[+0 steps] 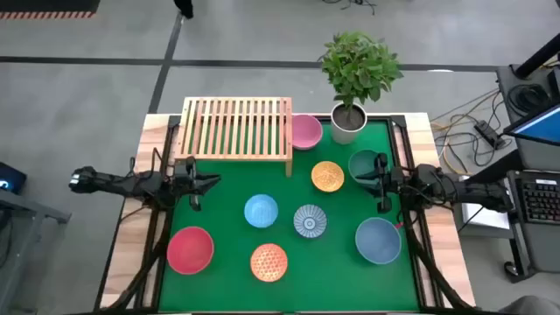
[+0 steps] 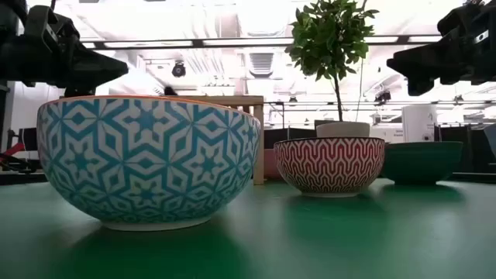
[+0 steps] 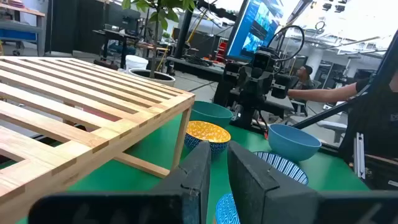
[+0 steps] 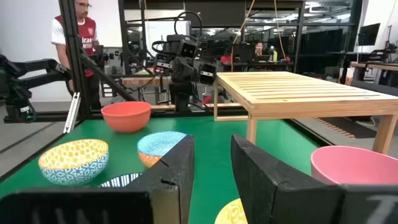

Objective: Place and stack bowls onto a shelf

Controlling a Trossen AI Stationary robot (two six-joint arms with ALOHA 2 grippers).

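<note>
Eight bowls sit spread across the green tabletop [image 1: 229,254], none yet on the wooden shelf [image 1: 236,129] at the back; the pink bowl [image 1: 305,131] rests just beside it. Left hand [image 1: 213,181] and right hand [image 1: 357,178] hover empty at either side, fingers slightly parted, seemingly ready to start.

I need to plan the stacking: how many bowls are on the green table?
8, none on the shelf: pink, dark teal, yellow-orange, light blue, blue-white patterned, slate-blue, red, orange.
</note>
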